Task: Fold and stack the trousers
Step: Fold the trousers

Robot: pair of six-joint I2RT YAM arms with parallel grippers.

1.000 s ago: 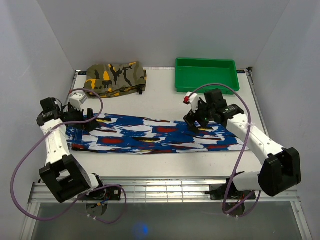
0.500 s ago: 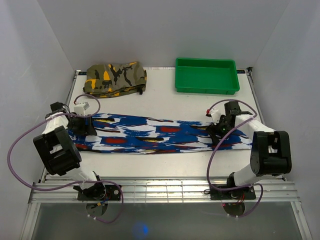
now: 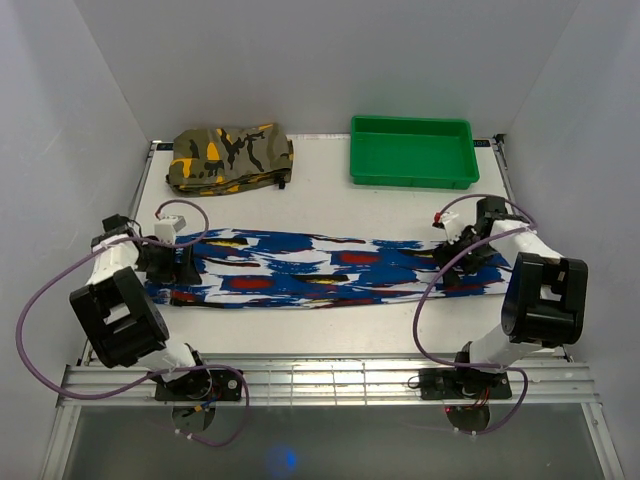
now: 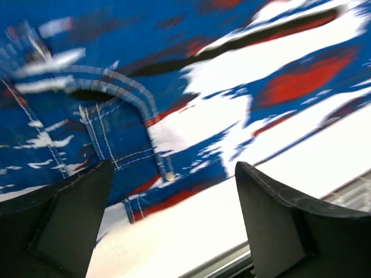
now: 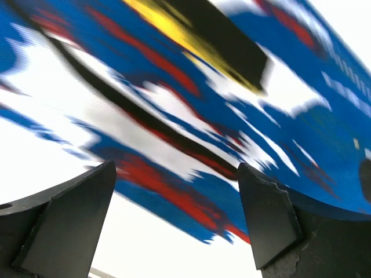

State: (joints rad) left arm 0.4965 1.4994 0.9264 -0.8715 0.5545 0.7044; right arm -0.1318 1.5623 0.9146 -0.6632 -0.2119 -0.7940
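Observation:
The trousers [image 3: 320,268], in a royal-blue print with white, red and black streaks, lie flat and stretched left to right across the table. My left gripper [image 3: 176,262] sits low over their left end. In the left wrist view the left gripper [image 4: 174,229] is open, its fingers [image 4: 64,223] astride the near edge of the trousers [image 4: 174,87], where a pocket seam and rivet show. My right gripper [image 3: 463,255] is over the right end. In the right wrist view the right gripper [image 5: 174,223] is open above the edge of the trousers [image 5: 191,133], holding nothing.
A folded olive-brown camouflage garment [image 3: 230,157] lies at the back left. A green tray [image 3: 410,165] stands at the back right. Bare white table [image 3: 330,325] runs along the near side, ending at a metal rail [image 3: 320,375]. Walls close in on both sides.
The right gripper has travelled from mid-trousers out to the right end. The trousers now reach further right and lie flatter. The left gripper has shifted slightly nearer at the left end.

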